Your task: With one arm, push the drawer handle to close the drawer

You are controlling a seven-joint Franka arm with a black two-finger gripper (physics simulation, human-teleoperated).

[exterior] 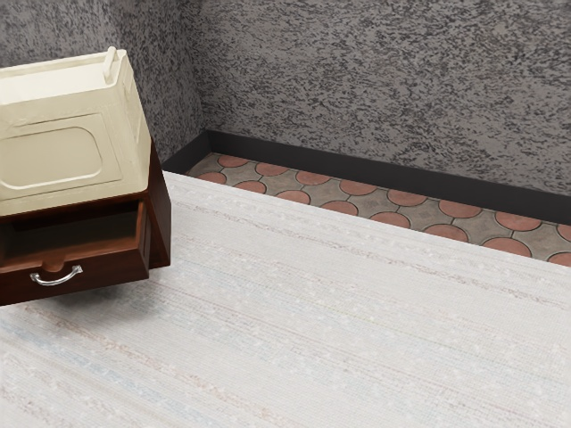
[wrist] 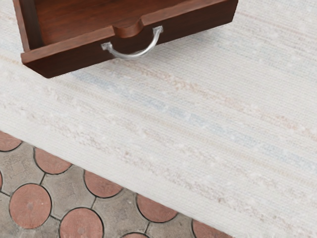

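Fingers: spread or pressed together, I cannot tell.
Exterior view, drawer: the drawer (exterior: 98,277) stands out from the dark wood cabinet (exterior: 160,214), its inside visible behind the front board; clearly open.
Exterior view, handle: the curved silver handle (exterior: 55,283) is fixed to the outer face of that board, below its top edge, with nothing seen pushing on it.
Exterior view, cabinet top: a cream box-shaped object (exterior: 59,162) sits there, above the open drawer; it does not appear to block the way in.
Exterior view, floor: a pale woven rug (exterior: 312,312) spreads in front of the cabinet, and round reddish tiles (exterior: 359,203) lie beyond its edge.
Wrist view, drawer: again open, part of its bottom and a side wall in sight behind the front board.
Wrist view, handle: both ends meet the board near the rounded notch (wrist: 130,31), and the bar bows outward, apart from anything that could press it.
Done so far: no closing that these pictures can confirm; the drawer is plainly out.
Left to do: by my judgement, the whole push remains: reach the handle, make contact, then press toward the cabinet until the front board sits home against it.
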